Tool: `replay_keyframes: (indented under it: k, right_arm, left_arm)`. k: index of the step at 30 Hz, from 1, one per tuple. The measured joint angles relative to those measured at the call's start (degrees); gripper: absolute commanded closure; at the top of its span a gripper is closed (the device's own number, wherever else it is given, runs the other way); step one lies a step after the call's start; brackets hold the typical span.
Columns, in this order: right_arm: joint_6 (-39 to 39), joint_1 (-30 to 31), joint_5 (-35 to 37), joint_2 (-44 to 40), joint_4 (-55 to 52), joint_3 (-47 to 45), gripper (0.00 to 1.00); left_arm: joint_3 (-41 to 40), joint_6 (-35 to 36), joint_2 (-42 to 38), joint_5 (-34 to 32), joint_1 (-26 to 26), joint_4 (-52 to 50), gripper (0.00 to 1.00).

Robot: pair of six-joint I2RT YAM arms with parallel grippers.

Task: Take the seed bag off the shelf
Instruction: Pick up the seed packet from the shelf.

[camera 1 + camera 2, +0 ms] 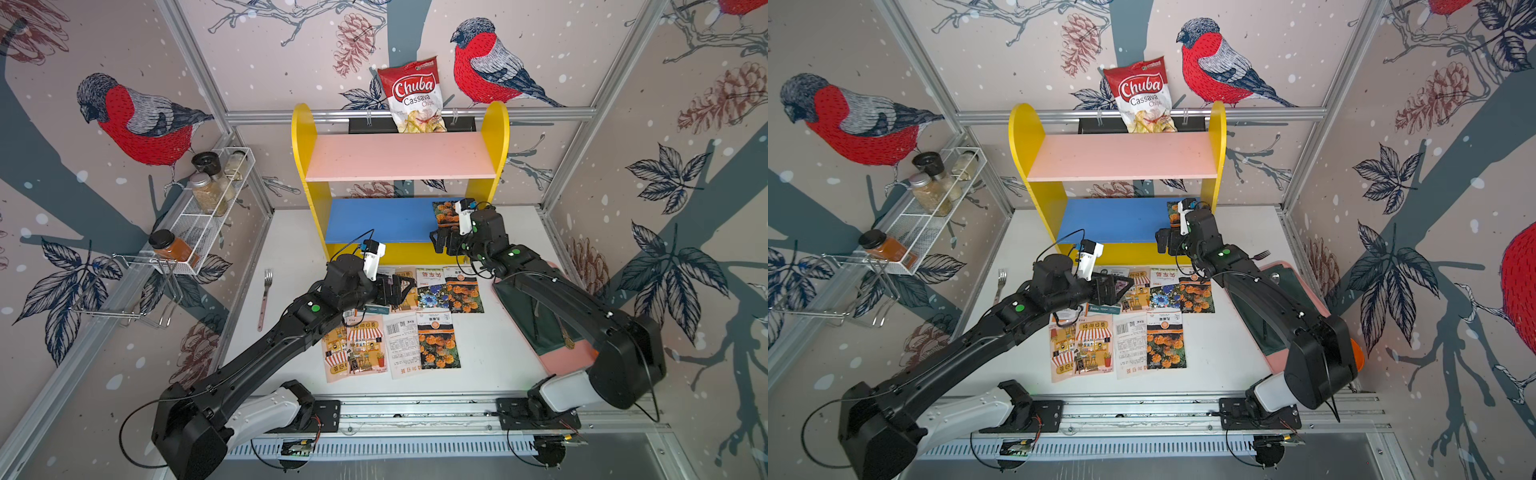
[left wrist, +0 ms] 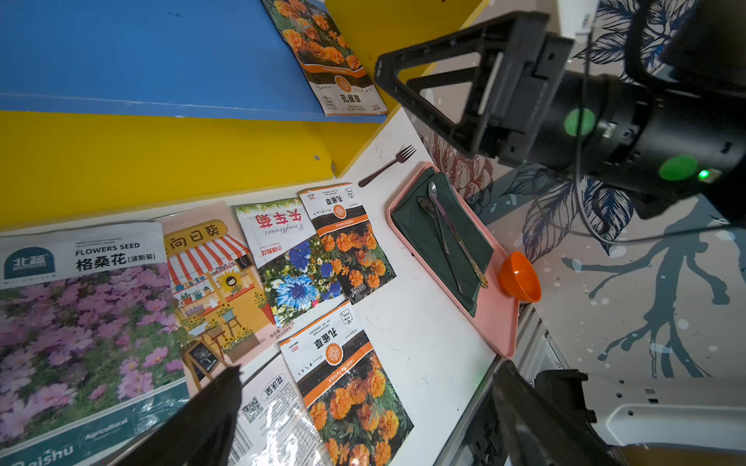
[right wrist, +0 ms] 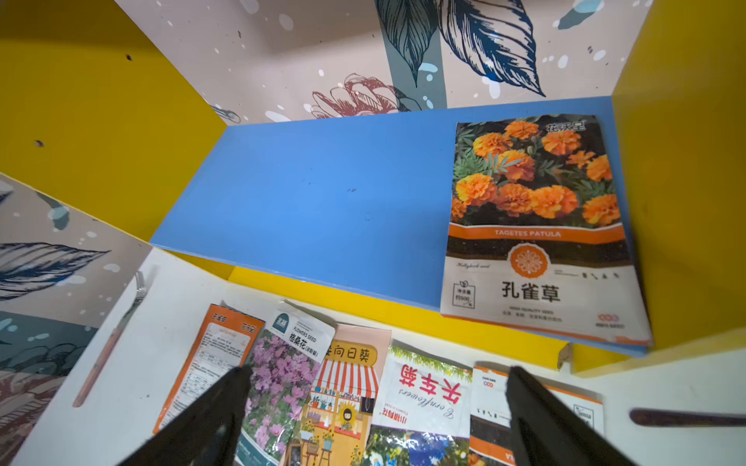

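The shelf [image 1: 399, 156] has yellow side panels, a pink upper board and a blue lower board [image 1: 374, 220]. The seed bag [image 1: 443, 210] [image 3: 533, 226], printed with orange marigolds, lies flat at the right end of the blue board, against the yellow side panel. My right gripper [image 1: 442, 243] [image 3: 375, 371] is open just in front of the blue board's edge, a little left of the bag and not touching it. My left gripper [image 1: 399, 291] [image 2: 367, 367] is open over the seed packets on the table, with nothing between its fingers.
Several seed packets [image 1: 419, 328] lie flat on the white table in front of the shelf. At the right is a pink tray [image 1: 569, 357] with green cloth, cutlery and an orange bowl [image 2: 520, 278]. A fork [image 1: 264, 297] lies at left. A chips bag [image 1: 415, 95] stands behind the shelf; a wire spice rack [image 1: 208, 216] hangs on the left wall.
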Motion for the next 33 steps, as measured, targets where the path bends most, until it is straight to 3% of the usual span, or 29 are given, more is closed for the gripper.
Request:
replay_keyframes:
  k: [18, 33]
  right_arm:
    - [-1.7, 0.0, 18.9, 20.9, -4.2, 17.5, 0.00]
    - [-4.5, -3.3, 22.2, 26.8, -4.7, 22.7, 0.00]
  left_arm:
    - [-3.8, -0.4, -3.0, -2.3, 0.0, -1.2, 0.03]
    - [-5.6, -1.5, -4.0, -2.4, 0.0, -1.2, 0.03]
